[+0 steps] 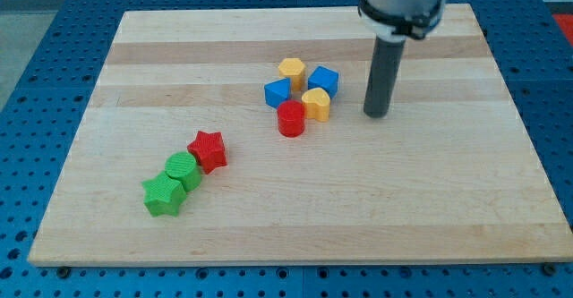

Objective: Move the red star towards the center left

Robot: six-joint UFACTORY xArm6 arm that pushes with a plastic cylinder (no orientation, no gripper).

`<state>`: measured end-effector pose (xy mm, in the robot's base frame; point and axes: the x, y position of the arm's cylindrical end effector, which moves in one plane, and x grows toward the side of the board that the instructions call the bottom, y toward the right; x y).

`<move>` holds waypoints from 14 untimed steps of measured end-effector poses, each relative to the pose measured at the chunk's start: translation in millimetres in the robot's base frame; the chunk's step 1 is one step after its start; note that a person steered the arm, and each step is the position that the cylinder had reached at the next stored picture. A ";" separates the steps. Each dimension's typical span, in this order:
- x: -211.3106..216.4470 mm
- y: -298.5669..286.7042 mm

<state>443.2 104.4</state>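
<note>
The red star (208,150) lies left of the board's middle, toward the view's bottom. It touches a green cylinder-like block (183,171), which touches a green star (163,195) below-left. My tip (376,114) stands well to the right of the red star, just right of a cluster of blocks: a yellow hexagon (291,69), a blue block (323,81), a blue block (278,93), a yellow block (316,104) and a red cylinder (291,118). The tip touches none of them.
The wooden board (430,208) rests on a blue perforated table (36,56). The arm's grey housing (401,3) hangs above the board's top right.
</note>
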 end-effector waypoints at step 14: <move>-19.8 -270.4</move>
<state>423.3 -165.9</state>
